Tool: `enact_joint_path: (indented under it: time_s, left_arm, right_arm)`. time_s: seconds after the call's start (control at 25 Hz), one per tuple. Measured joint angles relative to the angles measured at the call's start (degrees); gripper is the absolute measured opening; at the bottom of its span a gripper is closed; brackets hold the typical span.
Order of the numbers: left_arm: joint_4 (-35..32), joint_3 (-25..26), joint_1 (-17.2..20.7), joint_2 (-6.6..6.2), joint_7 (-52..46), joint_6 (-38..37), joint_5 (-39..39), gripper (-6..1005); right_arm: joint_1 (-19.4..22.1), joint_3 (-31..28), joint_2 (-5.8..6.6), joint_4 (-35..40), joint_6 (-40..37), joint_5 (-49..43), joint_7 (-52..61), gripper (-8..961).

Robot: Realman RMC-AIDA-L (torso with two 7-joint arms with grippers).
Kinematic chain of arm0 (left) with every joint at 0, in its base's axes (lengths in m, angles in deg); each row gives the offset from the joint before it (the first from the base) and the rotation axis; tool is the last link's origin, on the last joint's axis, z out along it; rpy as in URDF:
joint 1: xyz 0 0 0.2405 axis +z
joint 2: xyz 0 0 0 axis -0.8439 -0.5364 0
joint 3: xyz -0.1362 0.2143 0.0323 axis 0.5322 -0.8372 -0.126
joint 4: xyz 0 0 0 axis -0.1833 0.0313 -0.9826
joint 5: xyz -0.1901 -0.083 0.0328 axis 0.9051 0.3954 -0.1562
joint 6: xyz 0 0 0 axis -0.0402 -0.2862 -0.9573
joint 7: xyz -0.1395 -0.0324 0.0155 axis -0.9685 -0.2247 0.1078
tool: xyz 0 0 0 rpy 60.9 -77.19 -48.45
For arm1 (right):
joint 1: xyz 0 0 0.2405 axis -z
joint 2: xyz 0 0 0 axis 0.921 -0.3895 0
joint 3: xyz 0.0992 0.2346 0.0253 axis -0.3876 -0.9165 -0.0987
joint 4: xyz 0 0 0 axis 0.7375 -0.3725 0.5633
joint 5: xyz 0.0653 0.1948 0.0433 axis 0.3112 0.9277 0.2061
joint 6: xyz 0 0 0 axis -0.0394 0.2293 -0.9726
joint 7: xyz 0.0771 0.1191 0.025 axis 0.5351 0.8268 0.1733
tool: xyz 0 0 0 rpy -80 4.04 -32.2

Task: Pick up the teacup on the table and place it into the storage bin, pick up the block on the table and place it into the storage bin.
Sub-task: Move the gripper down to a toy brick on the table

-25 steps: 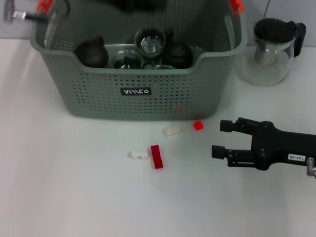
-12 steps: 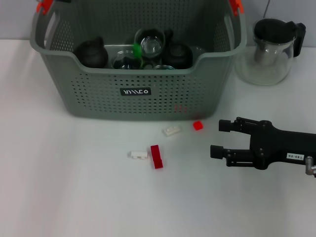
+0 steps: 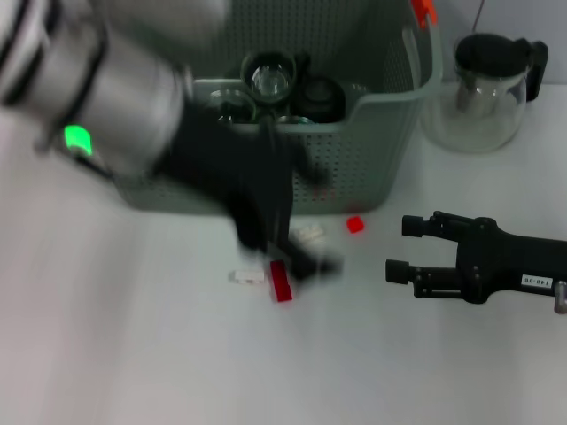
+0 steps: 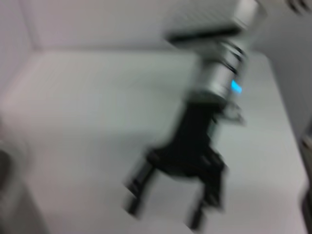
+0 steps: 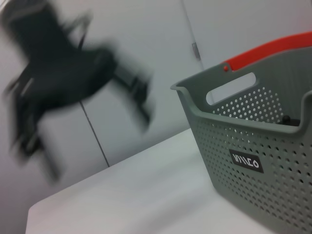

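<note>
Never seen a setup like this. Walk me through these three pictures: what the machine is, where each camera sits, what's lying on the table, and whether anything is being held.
It is a two-armed robot. One picture looks down from its head; the other two come from cameras on its wrists. In the head view the left tool is a dark blur in front of the storage bin, above the blocks. The right tool is beside them, open and empty. On the white table lie a long red block, a small red block and two white blocks. The bin holds dark and glass teaware. A glass teapot stands beside it. The left tool holds nothing.
</note>
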Motion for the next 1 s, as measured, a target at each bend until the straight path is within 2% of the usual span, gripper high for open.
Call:
enact_joint_path:
  time_s: [0.12, 0.28, 0.48, 0.68, 0.84, 1.0]
  left_arm:
    - [-0.3, -7.7, 4.4, 0.28, 0.4, -0.3, -1.7, 925]
    - [6.3, -11.7, 6.0, 0.61, 1.7, 3.4, -5.5, 925]
    - [18.1, -13.2, 4.0, 0.36, 1.4, 14.2, -12.5, 924]
    - [26.7, -14.9, 1.7, 0.26, -0.2, 25.9, -19.0, 921]
    - [30.7, -15.4, 0.9, 0.26, 0.0, 31.3, -21.7, 917]
    - [32.6, -15.5, 0.8, 0.18, 0.3, 33.9, -22.2, 866]
  right_arm:
    - [0.1, 0.0, 0.07, -0.1, 0.2, 0.0, 0.0, 916]
    - [0.1, 0.0, 0.13, -0.3, 0.5, 0.0, 0.1, 916]
    - [0.1, 0.1, 0.14, -0.7, 0.9, -0.1, 0.1, 916]
    - [0.2, 0.2, 0.15, -0.9, 1.0, -0.1, 0.1, 916]
    - [0.2, 0.2, 0.15, -1.0, 1.0, -0.2, 0.1, 915]
    - [0.2, 0.1, 0.15, -1.5, 1.0, -0.2, -0.2, 915]
